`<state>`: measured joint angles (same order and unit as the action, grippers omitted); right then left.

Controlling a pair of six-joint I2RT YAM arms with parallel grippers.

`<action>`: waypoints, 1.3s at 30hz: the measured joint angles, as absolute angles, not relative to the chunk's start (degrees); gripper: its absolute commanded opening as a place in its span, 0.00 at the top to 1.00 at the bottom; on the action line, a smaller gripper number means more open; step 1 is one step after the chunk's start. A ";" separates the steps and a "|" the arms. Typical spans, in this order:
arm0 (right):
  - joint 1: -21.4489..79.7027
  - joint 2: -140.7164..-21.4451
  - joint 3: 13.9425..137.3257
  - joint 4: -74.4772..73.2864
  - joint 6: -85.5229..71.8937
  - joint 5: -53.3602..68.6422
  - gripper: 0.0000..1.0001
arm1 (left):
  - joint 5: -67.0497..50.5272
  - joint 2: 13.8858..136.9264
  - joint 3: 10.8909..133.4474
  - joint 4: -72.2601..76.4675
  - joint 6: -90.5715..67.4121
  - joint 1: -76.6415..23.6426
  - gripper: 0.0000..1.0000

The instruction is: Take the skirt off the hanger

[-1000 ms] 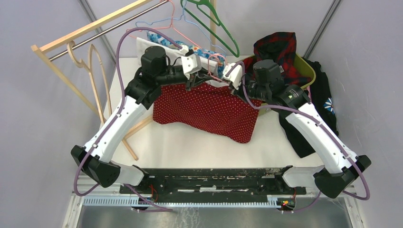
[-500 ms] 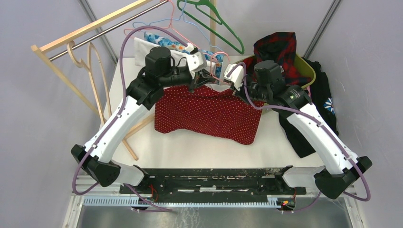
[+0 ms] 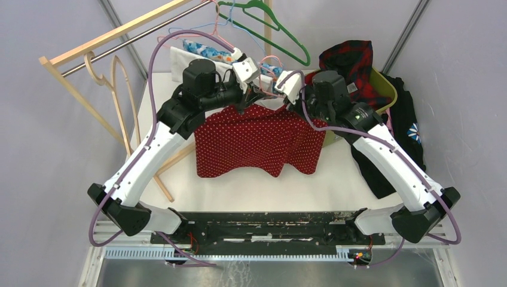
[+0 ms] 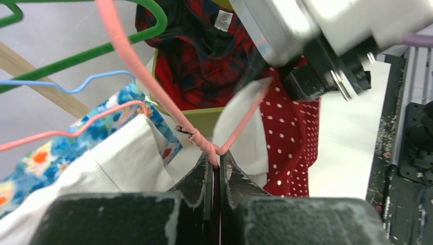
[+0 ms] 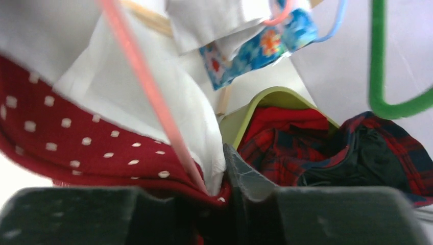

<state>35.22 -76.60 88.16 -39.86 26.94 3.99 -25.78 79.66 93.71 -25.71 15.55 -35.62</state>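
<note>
While the left gripper [image 4: 215, 161] has its fingers squeezed right down on the twisted neck of the pink wire hanger [image 4: 130, 61], the red polka-dot skirt [image 3: 257, 140] hangs off that hanger between the two arms, hem trailing on the white table [image 3: 239, 185]. The right gripper [image 3: 285, 103] is at the waistband's far end with cloth and hanger wire between its fingers, but honestly I can't tell if it's pinching or slack. Looks to me like the slide-the-waist-off-the-shoulder step. Next move probably needs the right side gripping only fabric, not wire, and pulling it out past the hanger tip while left holds firm.
</note>
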 measured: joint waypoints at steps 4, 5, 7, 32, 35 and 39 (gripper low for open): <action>35.16 -76.75 88.73 -35.14 25.50 0.84 0.51 | -24.58 79.42 92.86 -26.35 14.44 -36.14 0.97; 35.14 -76.58 88.82 -33.58 25.32 -0.12 0.48 | -24.23 79.42 92.68 -26.50 14.37 -36.21 0.97; 35.14 -76.12 88.82 -31.22 25.28 -1.65 0.47 | -23.62 79.40 92.38 -26.72 14.28 -36.18 0.97; 35.20 -72.49 90.54 -22.06 4.21 0.71 0.50 | -16.51 78.28 91.46 -26.39 13.50 -36.14 0.97; 35.20 -77.14 90.19 -19.11 -2.33 3.14 0.51 | -16.51 78.26 91.46 -26.28 13.50 -36.16 0.97; 35.11 -81.43 88.53 -16.45 -9.56 4.67 0.51 | -16.29 77.95 91.42 -27.73 13.50 -36.25 0.97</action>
